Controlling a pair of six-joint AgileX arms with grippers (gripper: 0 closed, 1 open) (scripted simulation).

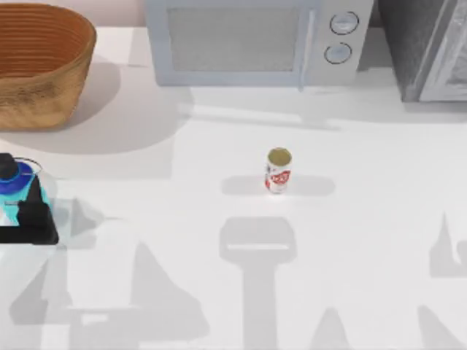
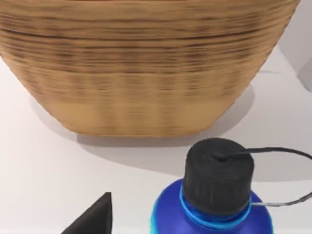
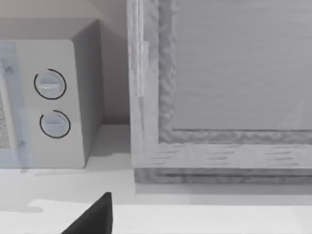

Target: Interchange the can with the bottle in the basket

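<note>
- Woven wicker basket (image 1: 40, 69), tan-orange with ribbed walls, stood at the far left corner of the white table (image 1: 182, 219) in the top view.
- Filled most of the left wrist view too (image 2: 141, 68), resting upright on the table surface (image 2: 44, 170).
- Teal bottle (image 1: 16, 191) with blue shoulder and black cap sat at the table's left edge, in front of the basket and outside it, well apart from its wall.
- Appeared in the left wrist view (image 2: 214, 214) close under the camera, cap up, thin black tether looping from the cap.
- Left tool (image 1: 33, 219) held by the near side of the bottle in the top view; not closed on the bottle by the look of it, though the bottle itself partly hidden by the tool's dark body.
- One dark fingertip (image 2: 95, 217) of that tool visible beside the bottle in the left wrist view.
- White can (image 1: 278, 170) with red markings and dull gold top stood upright near the table's middle, well apart from bottle and basket.
- Grey microwave (image 1: 248, 40) with two round dials sat along the back edge, behind the can.
- Seen again in the right wrist view (image 3: 48, 97), beside a large grey framed panel (image 3: 219, 87).
- Right tool: one dark fingertip (image 3: 95, 217) above the table; cannot tell whether open or closed.
</note>
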